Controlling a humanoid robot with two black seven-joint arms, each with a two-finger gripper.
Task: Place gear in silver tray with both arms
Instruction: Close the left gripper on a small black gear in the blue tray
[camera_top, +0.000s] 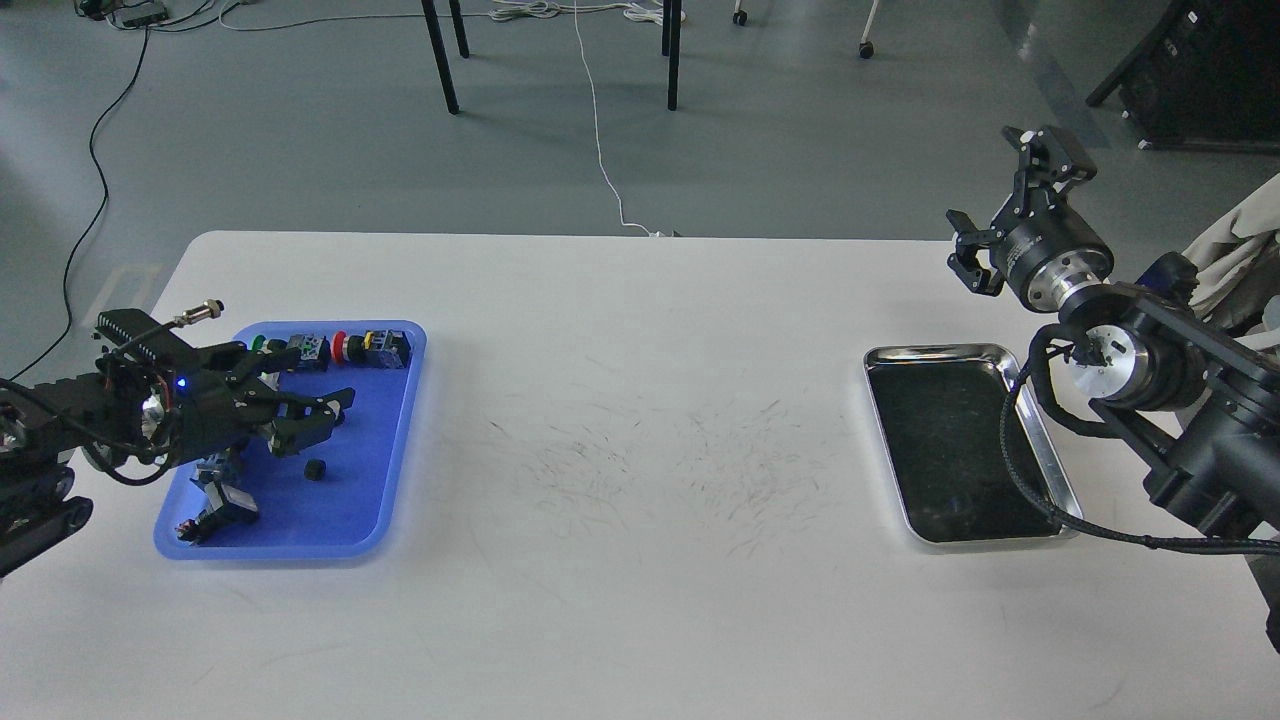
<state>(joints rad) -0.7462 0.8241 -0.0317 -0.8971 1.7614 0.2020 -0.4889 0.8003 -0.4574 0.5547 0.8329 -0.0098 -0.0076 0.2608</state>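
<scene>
The bench (620, 600) is being left bare in front. Left gripper (318, 415), fingers parted, empty, is being held over the blue tray (395, 440); the small dark gear (315, 469) should be straddled squarely. Right gripper (1000, 215) is being held open, empty, beyond the silver tray (1050, 450).

Our left end effector (315, 415) hangs over the blue tray (395, 440) of small parts, fingers parted, near a little black gear (315, 469). Our right end effector (1010, 215) is wide open, up above the silver tray (1050, 455) on the white worktop (640, 400).
</scene>
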